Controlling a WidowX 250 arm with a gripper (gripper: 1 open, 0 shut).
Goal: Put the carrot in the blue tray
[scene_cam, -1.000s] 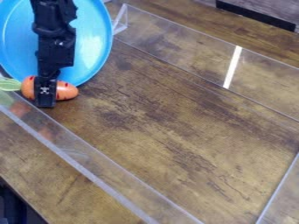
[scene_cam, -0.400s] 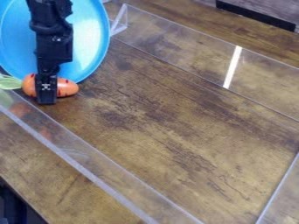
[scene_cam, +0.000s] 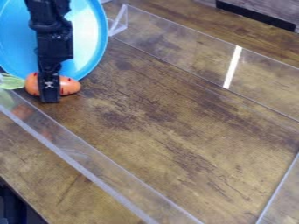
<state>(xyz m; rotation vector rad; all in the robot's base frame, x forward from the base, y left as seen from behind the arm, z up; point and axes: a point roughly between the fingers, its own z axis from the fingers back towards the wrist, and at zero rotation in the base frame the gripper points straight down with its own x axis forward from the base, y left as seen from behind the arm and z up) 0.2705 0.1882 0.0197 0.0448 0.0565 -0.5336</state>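
Wooden tabletop (scene_cam: 176,114), dark and worn, fills the frame, crossed by pale reflective strips. At the left edge lies the carrot (scene_cam: 68,86), orange body on the wood with its green top pointing toward the frame's left border; it sits just outside the lower rim of the blue tray (scene_cam: 87,39), which occupies the upper left corner. Directly over the carrot stands the gripper (scene_cam: 49,91), pointing down, jaws closed on the carrot. Judged status: approach and grasp complete; transfer into the tray remains.
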